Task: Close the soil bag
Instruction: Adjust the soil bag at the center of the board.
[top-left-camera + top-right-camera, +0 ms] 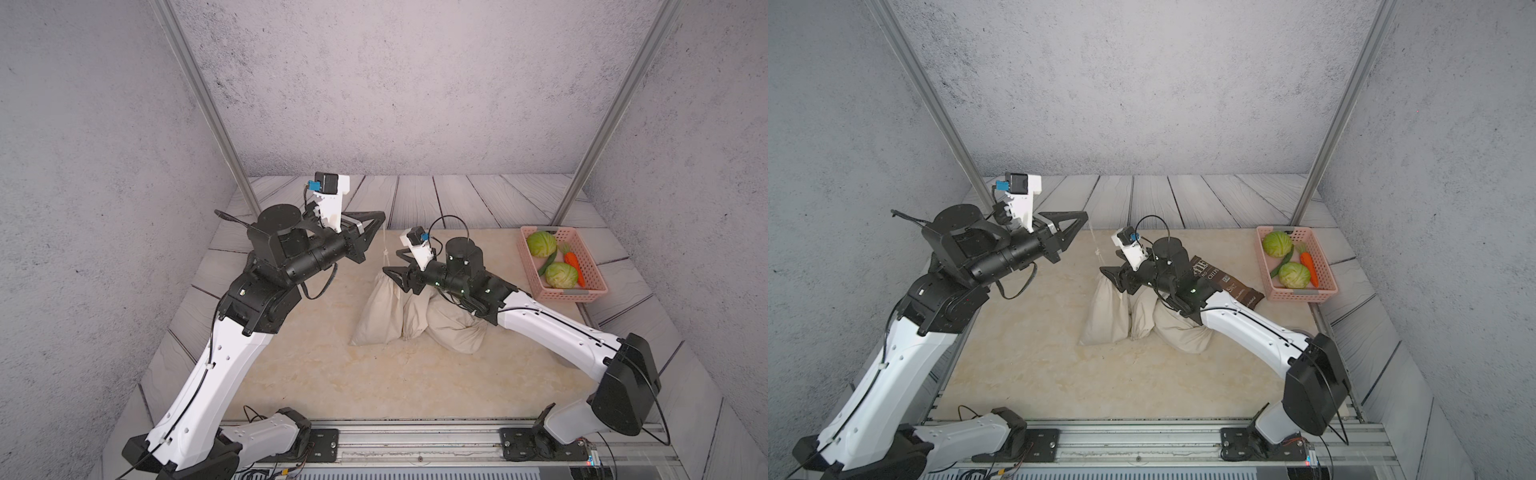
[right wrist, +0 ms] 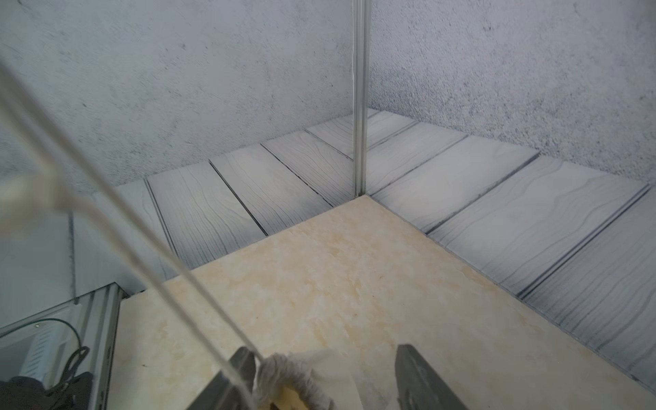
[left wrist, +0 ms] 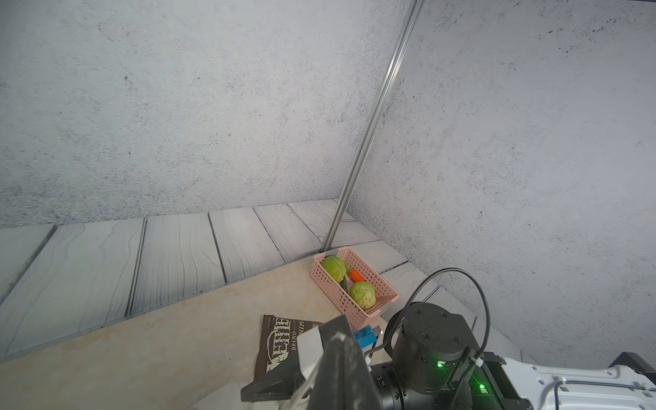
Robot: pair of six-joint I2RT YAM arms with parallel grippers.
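Because the cord must be drawn away from the mouth to cinch it, my left jaws are pinched fully shut on the drawstring (image 1: 385,243), raised above the soil bag (image 1: 379,311) and a little to its left. From there the cord runs straight and seemingly taut down to the bag's neck (image 2: 284,369), with a small knot partway along. The soil bag itself sits on the bench (image 1: 332,374), near the middle: pale beige cloth, slumped into three soft lobes, broad at the base and narrowing upward. At the top the fabric is gathered into tight puckers, but the mouth is still partly open, with something yellowish showing inside. My right jaws reach in from the right of the soil bag and hang level with its neck, standing well apart with one finger on each side of the gather. One finger is close against the cloth and the other is clear of it, so they grip nothing. I judge they are placed there to brace the neck against the upward pull. Behind and to the right of the soil bag a brown chips packet (image 1: 1221,278) lies flat, partly under my right arm. Further right, well apart from the soil bag, a pink basket (image 1: 565,296) of vegetables (image 1: 561,275) sits out of the way.
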